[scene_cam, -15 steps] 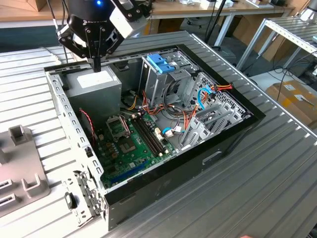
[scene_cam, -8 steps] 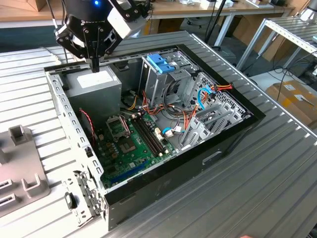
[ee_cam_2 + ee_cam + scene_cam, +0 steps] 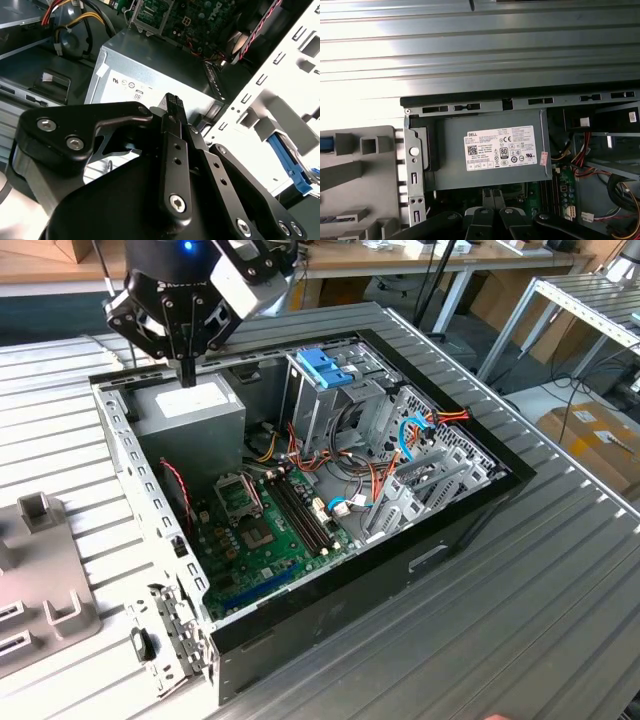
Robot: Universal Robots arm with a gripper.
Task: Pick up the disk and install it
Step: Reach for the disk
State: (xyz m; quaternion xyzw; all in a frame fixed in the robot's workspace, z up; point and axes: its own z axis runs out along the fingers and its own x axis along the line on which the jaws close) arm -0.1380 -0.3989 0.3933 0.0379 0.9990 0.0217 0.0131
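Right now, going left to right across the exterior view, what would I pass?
grey slotted fixture → grey box with white label → metal cage with blue top → orange cables → cardboard box

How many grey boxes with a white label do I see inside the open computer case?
1. The grey box sits in a corner of the computer case, under the tool. Parts behind the metal cage are hidden.

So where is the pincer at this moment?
In the exterior view's upper left, the pincer hangs over the grey box with the white label, inside the open computer case, to the exterior view's left of the blue-topped metal cage.
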